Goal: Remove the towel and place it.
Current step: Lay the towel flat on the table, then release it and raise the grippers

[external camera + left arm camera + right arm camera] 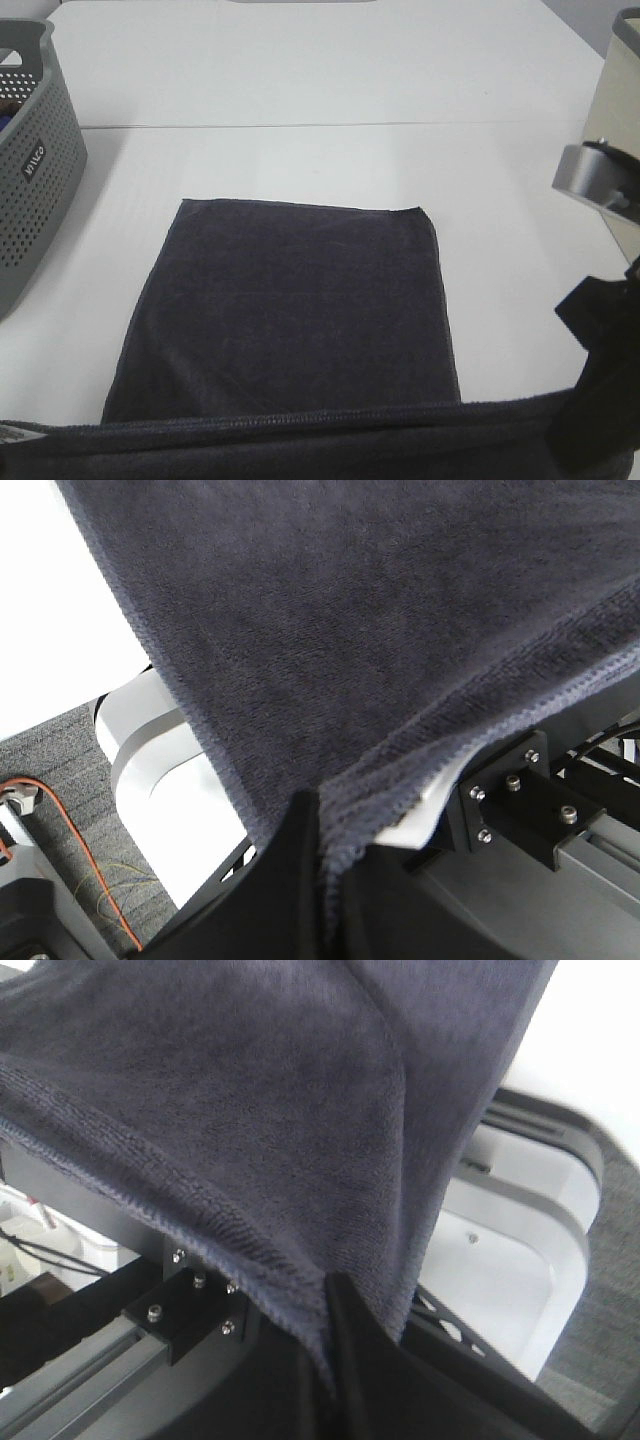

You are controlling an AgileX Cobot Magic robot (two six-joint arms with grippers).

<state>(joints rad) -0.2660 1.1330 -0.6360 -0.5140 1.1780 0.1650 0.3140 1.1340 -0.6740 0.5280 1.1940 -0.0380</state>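
Note:
The dark charcoal towel [300, 310] lies spread flat on the white table [300, 80], its far edge toward the middle. Its near hem is lifted and stretched taut across the front of the exterior view. In the left wrist view my left gripper [325, 830] is shut on one near corner of the towel [380, 630], with cloth bunched between the black fingers. In the right wrist view my right gripper [330, 1305] is shut on the other near corner of the towel [250, 1090]. In the exterior view the right gripper [600, 400] shows as a dark shape at the hem's right end.
A grey perforated basket [35, 150] stands at the table's left edge with some items inside. A silver part of the right arm [592, 178] hangs over the table's right side. A seam crosses the table beyond the towel.

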